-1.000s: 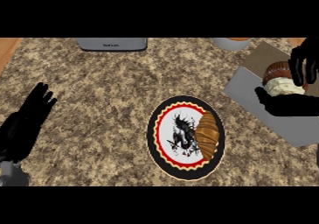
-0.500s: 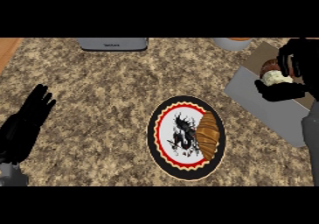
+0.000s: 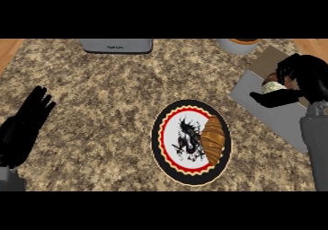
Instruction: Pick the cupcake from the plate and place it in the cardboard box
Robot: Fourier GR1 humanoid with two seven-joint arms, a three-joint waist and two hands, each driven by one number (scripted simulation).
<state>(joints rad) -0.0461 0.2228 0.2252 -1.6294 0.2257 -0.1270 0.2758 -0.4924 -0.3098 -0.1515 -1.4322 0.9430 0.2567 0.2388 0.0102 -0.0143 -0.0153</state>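
right hand (image 3: 305,83) curled, left hand (image 3: 24,128) open

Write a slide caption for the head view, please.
Right robot hand holds cupcake over cardboard box; croissant on plate.

from my seat i look steeply down on a speckled stone counter (image 3: 93,103), mottled in tan, brown and cream, filling nearly the whole view. plain wood (image 3: 6,51) shows at the far left corner, and a strip of the same wood (image 3: 315,45) at the far right. at the far edge sits a grey appliance (image 3: 116,45), cut off by the view, and to its right a grey pot (image 3: 241,46), also cut off. the light is even and soft.
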